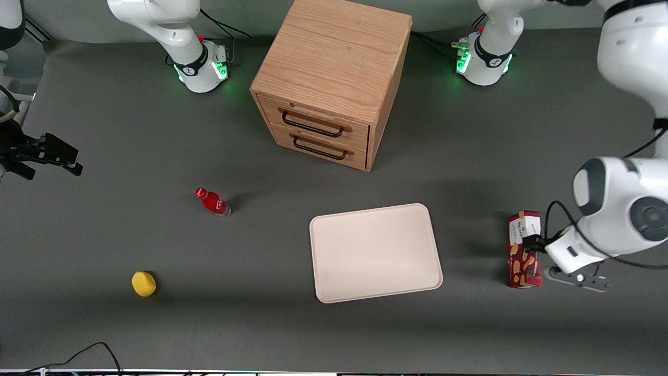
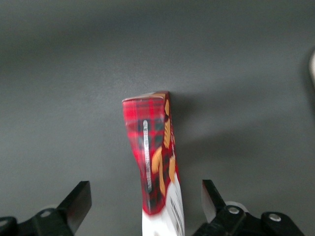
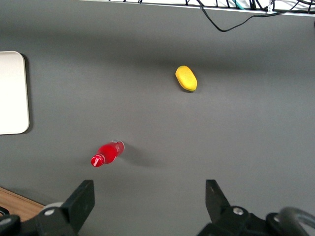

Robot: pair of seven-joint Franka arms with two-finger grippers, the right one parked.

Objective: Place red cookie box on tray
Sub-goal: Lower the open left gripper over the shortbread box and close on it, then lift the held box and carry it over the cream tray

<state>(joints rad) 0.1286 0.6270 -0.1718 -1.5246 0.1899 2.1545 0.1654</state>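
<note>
Left wrist view: the red cookie box (image 2: 156, 157) is seen between the wide-open, empty fingers of the gripper (image 2: 146, 201), lying on the table beside the tray (image 1: 374, 253), and could be pushed aside if closed unevenly.

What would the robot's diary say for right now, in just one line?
end effector: open, straddling red cookie box | box: on table, not lifted | tray: bare, beside box toward the parked arm's end | step: grasp pending
</note>
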